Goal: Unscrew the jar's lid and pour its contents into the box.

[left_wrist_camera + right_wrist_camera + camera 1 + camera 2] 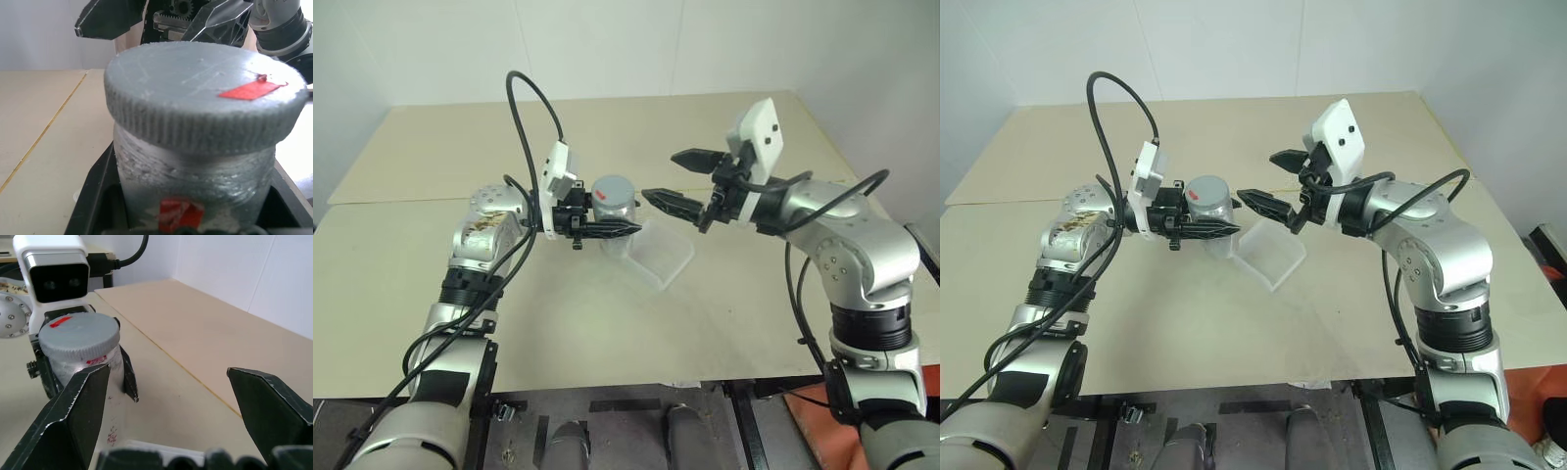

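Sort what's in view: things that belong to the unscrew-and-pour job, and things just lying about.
Job:
jar, clamped in left hand
lid, on the jar
box
right hand, open

Lying about:
nothing else loose on the table

The jar [615,217] sits held above the worktop [431,157], the lid [612,190] on it. The box [661,253] lies just right, below the right end effector [677,180].

Bright, even light — soft shadows
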### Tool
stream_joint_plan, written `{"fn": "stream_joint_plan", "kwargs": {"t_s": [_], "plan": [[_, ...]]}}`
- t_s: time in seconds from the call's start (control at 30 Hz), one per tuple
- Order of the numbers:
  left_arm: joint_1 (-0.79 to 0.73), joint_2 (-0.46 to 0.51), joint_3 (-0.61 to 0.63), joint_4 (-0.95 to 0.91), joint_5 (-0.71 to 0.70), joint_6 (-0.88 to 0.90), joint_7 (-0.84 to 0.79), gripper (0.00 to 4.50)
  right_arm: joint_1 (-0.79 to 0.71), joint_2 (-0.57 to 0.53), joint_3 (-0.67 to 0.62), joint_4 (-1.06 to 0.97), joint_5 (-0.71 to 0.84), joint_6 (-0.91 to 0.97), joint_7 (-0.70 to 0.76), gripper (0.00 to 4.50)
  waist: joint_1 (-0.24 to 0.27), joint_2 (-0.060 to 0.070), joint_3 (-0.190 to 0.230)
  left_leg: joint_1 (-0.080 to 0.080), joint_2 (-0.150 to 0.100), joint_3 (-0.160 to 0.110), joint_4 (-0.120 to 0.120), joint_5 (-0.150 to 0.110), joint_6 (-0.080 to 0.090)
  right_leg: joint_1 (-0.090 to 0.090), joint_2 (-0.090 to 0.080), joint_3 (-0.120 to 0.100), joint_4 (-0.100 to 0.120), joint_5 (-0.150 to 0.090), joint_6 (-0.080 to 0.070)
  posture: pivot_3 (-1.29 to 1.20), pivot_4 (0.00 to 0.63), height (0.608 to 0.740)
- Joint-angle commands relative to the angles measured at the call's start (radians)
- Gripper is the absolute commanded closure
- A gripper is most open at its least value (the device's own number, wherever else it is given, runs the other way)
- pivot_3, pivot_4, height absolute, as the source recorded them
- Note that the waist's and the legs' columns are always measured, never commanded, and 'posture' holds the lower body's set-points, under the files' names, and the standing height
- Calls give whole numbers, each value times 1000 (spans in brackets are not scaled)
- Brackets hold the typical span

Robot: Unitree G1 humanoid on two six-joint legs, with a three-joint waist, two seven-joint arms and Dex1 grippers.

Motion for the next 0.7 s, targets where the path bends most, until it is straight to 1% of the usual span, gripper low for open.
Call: {"fn": "stream_joint_plan", "kwargs": {"t_s": [0.03,0.23,0.37,0.7], "plan": [[-15,1,7,-30,-15,-10,-4,2553,0,-25,-43,-79,54,14,29,36,0,0,0,0,0,0,0,0,0,0,0,0,0,0,0,0,150,740],[-15,-8,6,-25,-12,-13,1,2553,-26,-1,-34,-129,103,48,-3,36,-1,0,0,0,0,0,0,0,0,0,0,0,0,0,0,0,150,740],[-17,-12,5,-20,-11,-17,-2,2553,-59,42,9,-132,95,68,-43,36,-1,0,0,0,0,0,0,0,0,0,0,0,0,0,0,0,150,740],[-20,-14,4,-13,-6,-28,-3,2553,-133,119,91,-82,58,73,-78,36,-2,0,0,0,0,0,0,0,0,0,0,0,0,0,0,0,150,740]]}}
